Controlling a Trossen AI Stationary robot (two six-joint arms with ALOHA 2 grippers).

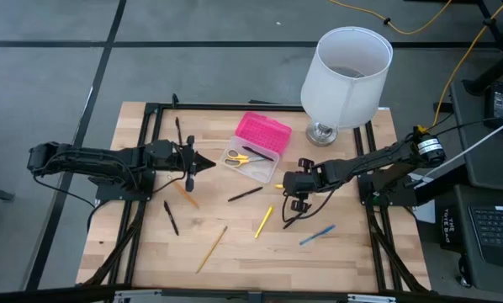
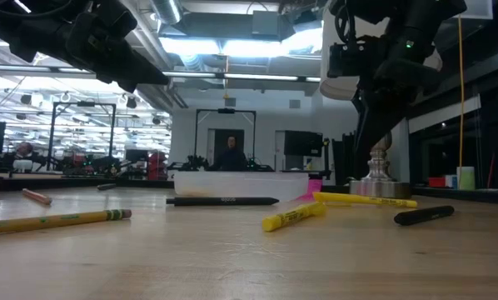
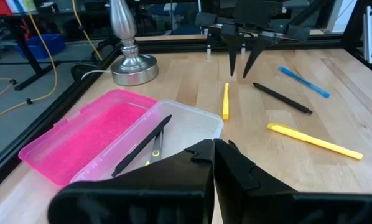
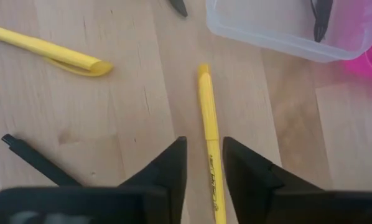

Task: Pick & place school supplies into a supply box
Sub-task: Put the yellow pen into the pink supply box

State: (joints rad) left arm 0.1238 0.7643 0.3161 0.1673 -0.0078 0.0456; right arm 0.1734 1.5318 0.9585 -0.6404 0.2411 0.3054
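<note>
High view: whole wooden surface [image 1: 235, 244]; supply box [image 1: 256, 147] open near centre, pink half beside clear half holding scissors [image 1: 243, 157]. High and left wrist views: black pen [image 3: 142, 145] inside clear half. Right end effector [image 4: 204, 163] released, straddling yellow pen [image 4: 209, 143]. Left end effector [image 1: 203, 163] clenched, empty.

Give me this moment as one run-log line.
right gripper: open over short yellow pen | left gripper: shut, empty, beside supply box | box: black pen, scissors
</note>
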